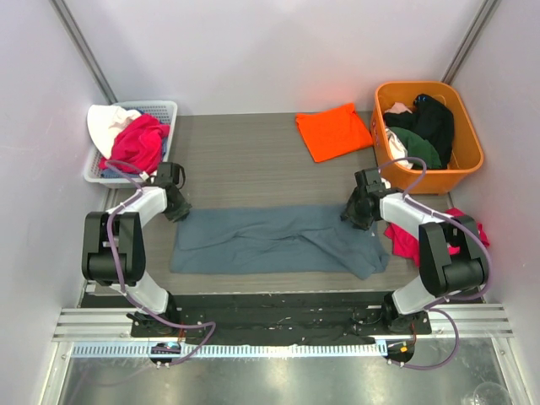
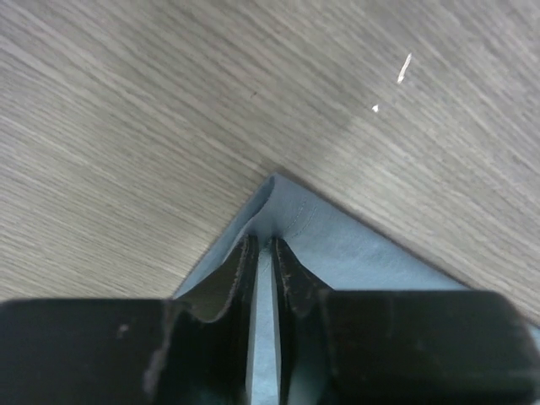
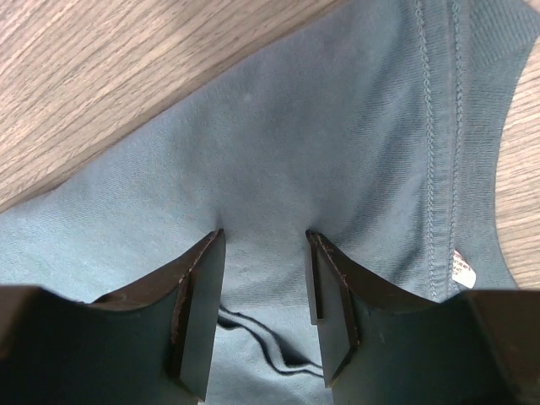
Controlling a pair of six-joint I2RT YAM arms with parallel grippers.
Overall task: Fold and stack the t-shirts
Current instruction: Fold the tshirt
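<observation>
Looking first at the slate blue-grey t-shirt (image 1: 270, 240), we find it spread left to right across the near middle of the table (image 1: 245, 160), its right end too rumpled to trace. From above both sets of fingertips are hidden under their wrists, and the orange t-shirt (image 1: 333, 131) lies folded at the far edge, right of centre, just beside the orange tub (image 1: 468, 160). Up close, the left gripper (image 2: 263, 245) has its jaws nearly together, pinching a ridge of cloth at the shirt's far left corner, while the right gripper (image 3: 264, 236) stands about half open, fingertips pressed onto cloth near the neckline, gripping nothing, close to a label (image 3: 460, 268) too small to read.
</observation>
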